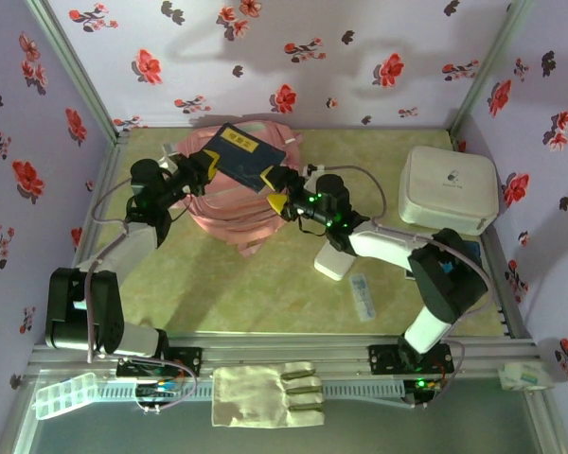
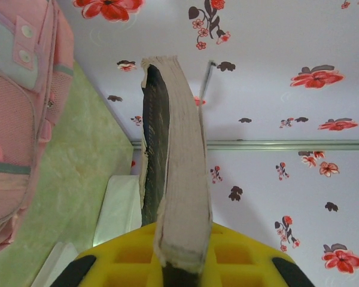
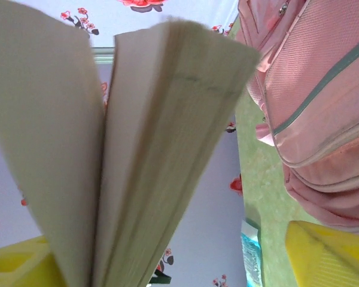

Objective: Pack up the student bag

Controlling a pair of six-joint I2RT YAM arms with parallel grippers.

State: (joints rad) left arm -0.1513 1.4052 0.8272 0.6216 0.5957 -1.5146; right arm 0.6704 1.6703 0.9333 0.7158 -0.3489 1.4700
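Book [image 2: 178, 179] clamped edge-up in our left claw [image 2: 182, 260], poised over bag [image 1: 239, 219] for loading | right claw [image 3: 170, 257] apart around its pages, we reckon to steady

book [image 3: 137, 149] fanned, close | right hand [image 3: 170, 260] spread wide | student bag [image 3: 323, 89] at right

**Pink, blue and flowered lilac**

The student bag [image 1: 235, 203] is showing soft pink, with a pale mint-green panel and grey-green trim. The book [image 1: 243, 156] is wearing a dark blue cover with a yellow label, its pages looking cream. The left claw [image 2: 179, 263] and right claw [image 1: 282, 189] are showing yellow. The tabletop [image 1: 265, 284] is looking mottled pale green, the box [image 1: 452, 189] white, and the walls [image 1: 265, 57] are carrying red and dark flowers on lilac.
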